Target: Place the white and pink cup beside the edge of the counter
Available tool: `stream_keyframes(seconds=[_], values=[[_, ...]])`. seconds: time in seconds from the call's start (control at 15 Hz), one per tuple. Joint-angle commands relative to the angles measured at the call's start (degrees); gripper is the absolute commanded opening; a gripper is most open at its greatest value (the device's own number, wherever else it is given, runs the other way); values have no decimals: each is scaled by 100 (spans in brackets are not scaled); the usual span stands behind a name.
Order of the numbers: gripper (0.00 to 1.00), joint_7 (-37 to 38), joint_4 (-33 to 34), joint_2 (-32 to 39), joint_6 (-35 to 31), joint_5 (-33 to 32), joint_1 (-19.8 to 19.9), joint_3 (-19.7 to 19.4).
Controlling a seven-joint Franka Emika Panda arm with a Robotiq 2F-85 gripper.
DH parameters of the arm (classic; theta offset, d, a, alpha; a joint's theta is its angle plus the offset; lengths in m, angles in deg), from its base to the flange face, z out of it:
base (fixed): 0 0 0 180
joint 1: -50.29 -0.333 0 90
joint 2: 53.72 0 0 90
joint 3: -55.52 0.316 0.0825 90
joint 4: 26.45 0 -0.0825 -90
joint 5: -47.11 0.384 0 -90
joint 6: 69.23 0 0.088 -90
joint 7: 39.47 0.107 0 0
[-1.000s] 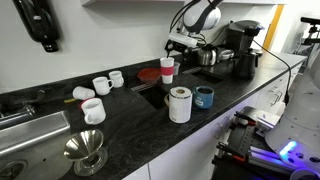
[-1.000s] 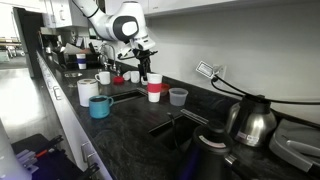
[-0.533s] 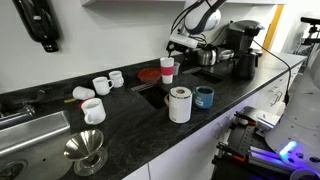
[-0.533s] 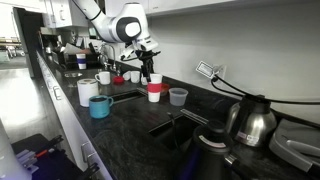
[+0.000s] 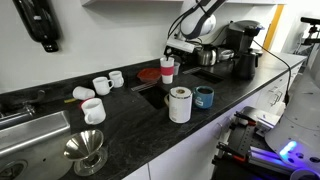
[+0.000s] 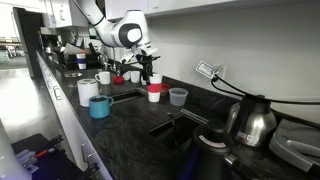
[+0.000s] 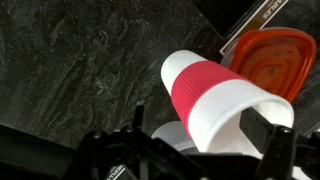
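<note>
Over the last second the gripper (image 6: 150, 76) has sunk slightly at the top of the white and pink cup (image 6: 155, 92). The cup has not moved and stands upright far back on the counter (image 5: 130, 128), beside a red lid (image 7: 272, 58). The fingers straddle its wall, one inside and one outside, but we cannot tell whether they pinch. We judge the carry to the edge is still ahead.

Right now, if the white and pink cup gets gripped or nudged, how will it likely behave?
Likely tippy: the white and pink cup stands tall and slim, so a high nudge could topple it. On the glossy counter it may slide instead of holding. Its round wall suggests it would roll if it fell; weight cannot be judged.
</note>
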Motion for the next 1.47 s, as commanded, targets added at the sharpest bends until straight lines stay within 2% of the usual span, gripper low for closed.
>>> stream_keyframes(seconds=[0.0, 0.13, 0.6, 0.67, 1.13, 1.4], values=[[75, -2, 114, 122, -17, 83, -64, -75], [55, -29, 93, 130, -31, 129, -58, -89], [6, -178, -12, 50, -19, 443, -39, -97], [2, -179, -25, 34, -17, 454, -37, -103], [2, -502, -373, -432, 65, 596, 17, -148], [2, -982, -1023, -1267, 295, 865, 75, -139]])
